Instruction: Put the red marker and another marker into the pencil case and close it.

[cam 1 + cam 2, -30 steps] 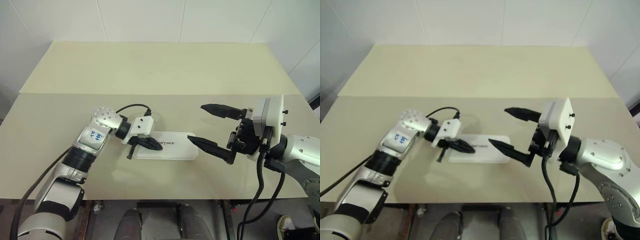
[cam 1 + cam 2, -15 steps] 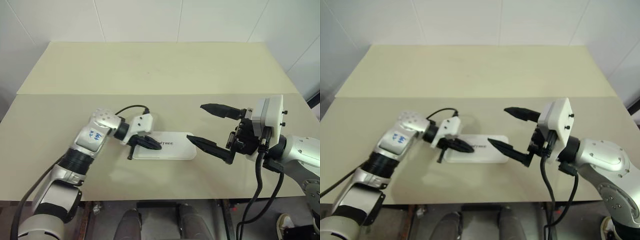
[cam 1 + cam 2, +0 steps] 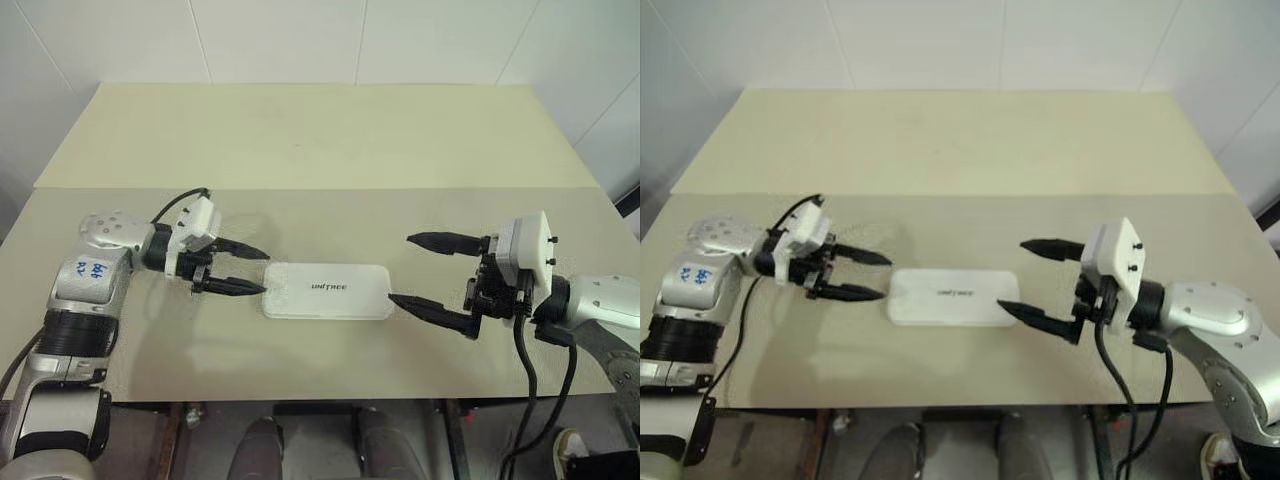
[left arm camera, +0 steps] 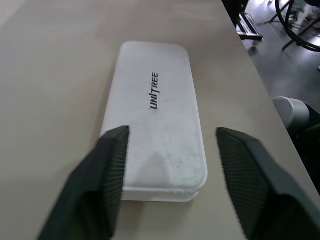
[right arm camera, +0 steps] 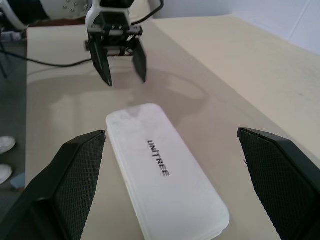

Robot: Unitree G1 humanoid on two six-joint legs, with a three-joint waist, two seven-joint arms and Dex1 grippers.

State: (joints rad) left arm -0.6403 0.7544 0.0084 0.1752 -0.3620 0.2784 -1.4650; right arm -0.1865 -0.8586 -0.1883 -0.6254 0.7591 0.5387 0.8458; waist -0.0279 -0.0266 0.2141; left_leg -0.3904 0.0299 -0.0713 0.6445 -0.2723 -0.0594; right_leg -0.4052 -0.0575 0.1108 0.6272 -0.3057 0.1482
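Pencil case (image 3: 327,291): lies flat and shut on the beige table (image 3: 300,140), near its front edge, lid up with the black UNITREE lettering (image 4: 154,90) readable; it sits between the two grippers and neither one touches it.
Left gripper (image 3: 245,269): at the case's left end, just beside it but apart (a sliver of bare table shows between the lower fingertip and the case's short edge); its two black fingers point toward the case and stand spread, with nothing between them.
Right gripper (image 3: 423,270): at the case's right end, fingers spread wide and pointing back toward the case; the lower fingertip comes close to the case's right edge without touching, the upper one hangs over bare table; nothing is held.
Left wrist view: the case's near end lies in the gap between the ribbed finger pads (image 4: 112,165).
Markers: cannot be made out with the lid shut.
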